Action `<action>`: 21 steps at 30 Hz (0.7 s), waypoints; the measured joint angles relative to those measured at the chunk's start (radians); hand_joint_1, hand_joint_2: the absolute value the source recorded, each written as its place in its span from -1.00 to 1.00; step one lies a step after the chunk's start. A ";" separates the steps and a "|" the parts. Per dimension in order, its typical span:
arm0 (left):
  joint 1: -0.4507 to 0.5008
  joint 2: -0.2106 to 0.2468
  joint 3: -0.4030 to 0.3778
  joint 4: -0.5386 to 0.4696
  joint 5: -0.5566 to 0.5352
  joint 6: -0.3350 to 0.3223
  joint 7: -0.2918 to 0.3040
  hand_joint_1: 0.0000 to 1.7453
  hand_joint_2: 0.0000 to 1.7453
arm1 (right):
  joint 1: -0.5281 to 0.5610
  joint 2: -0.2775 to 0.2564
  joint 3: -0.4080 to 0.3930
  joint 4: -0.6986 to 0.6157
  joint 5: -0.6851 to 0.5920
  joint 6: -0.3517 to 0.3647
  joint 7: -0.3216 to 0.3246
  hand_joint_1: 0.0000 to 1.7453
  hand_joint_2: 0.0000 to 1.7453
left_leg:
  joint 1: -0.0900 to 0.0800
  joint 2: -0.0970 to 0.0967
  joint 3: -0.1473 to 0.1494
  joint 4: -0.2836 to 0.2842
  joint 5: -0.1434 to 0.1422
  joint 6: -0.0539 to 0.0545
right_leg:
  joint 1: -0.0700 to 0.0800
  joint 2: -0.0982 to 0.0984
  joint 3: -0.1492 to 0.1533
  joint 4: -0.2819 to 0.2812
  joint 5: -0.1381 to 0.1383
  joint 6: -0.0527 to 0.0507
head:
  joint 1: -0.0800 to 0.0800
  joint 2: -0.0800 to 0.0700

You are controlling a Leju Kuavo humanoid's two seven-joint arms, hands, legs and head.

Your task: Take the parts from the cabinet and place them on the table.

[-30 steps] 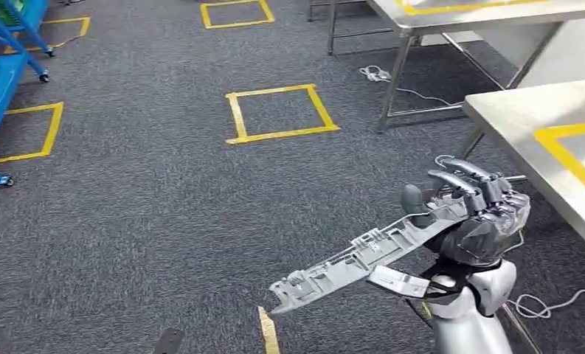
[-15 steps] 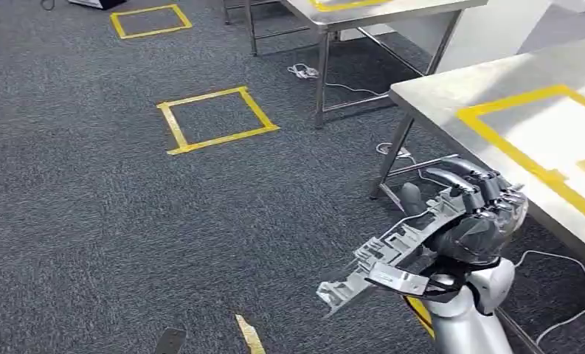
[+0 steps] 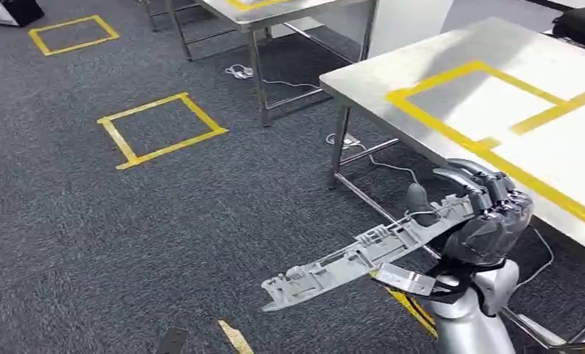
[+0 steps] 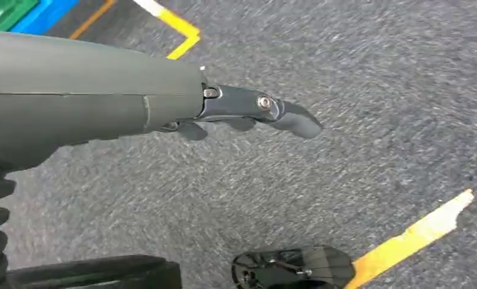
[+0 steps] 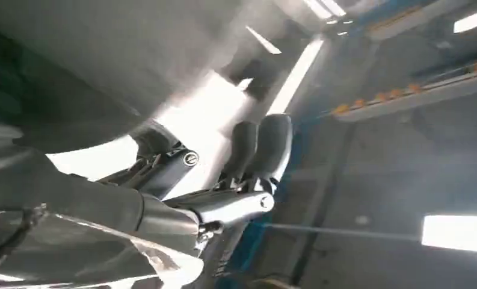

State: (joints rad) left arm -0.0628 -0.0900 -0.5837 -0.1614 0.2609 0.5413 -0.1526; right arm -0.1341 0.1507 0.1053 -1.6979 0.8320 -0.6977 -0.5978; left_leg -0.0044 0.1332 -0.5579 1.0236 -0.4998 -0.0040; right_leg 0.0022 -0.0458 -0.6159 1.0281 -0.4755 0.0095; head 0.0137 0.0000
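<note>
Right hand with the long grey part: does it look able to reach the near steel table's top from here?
Probably yes. The right hand grips the long grey part beside the near steel table, whose taped top near that edge looks bare. The part points away from it, over the carpet, so it likely needs swinging round.

One grey part, two steel tables, two floor squares.
</note>
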 joint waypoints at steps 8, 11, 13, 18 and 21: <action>0.005 0.000 0.000 0.000 0.000 0.000 0.005 -1.00 1.00 | 0.002 0.000 -0.002 -0.003 0.000 0.000 -0.003 1.00 1.00 | 0.008 -0.129 -0.123 0.269 -0.099 -0.004 | -0.002 0.107 0.007 -0.003 0.007 -0.023 | -0.012 0.000; 0.003 0.003 0.000 0.000 0.000 0.000 0.005 -1.00 1.00 | 0.002 0.000 -0.002 -0.003 -0.003 0.000 -0.003 1.00 1.00 | 0.007 -0.214 -0.026 0.034 0.019 0.017 | -0.006 0.146 0.011 -0.003 0.008 -0.021 | -0.011 0.000; 0.002 0.002 0.000 0.000 0.001 0.001 0.004 -1.00 1.00 | 0.001 0.000 -0.002 -0.003 -0.003 0.000 -0.003 1.00 1.00 | 0.007 -0.216 -0.013 0.005 0.007 0.018 | -0.008 0.170 -0.003 0.001 0.012 -0.011 | -0.015 0.000; -0.004 -0.002 0.000 0.000 0.004 0.002 0.001 -1.00 1.00 | 0.004 0.000 -0.004 -0.004 -0.003 0.000 -0.003 1.00 1.00 | 0.014 -0.156 -0.006 -0.022 0.023 0.035 | -0.006 0.089 -0.051 0.060 -0.031 0.012 | -0.002 0.000; 0.001 -0.003 0.000 0.000 0.008 0.000 0.001 -1.00 1.00 | 0.005 0.000 -0.003 -0.003 -0.003 0.000 -0.003 1.00 1.00 | 0.014 -0.112 -0.007 -0.021 0.019 0.037 | -0.014 0.056 -0.149 0.266 -0.117 0.029 | -0.002 0.000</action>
State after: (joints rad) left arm -0.0614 -0.0931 -0.5837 -0.1617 0.2689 0.5409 -0.1518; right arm -0.1294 0.1511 0.1019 -1.7014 0.8293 -0.6977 -0.6012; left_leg 0.0091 0.0212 -0.5646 1.0027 -0.4806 0.0329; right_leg -0.0114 0.0098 -0.7647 1.2942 -0.5923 0.0387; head 0.0122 0.0000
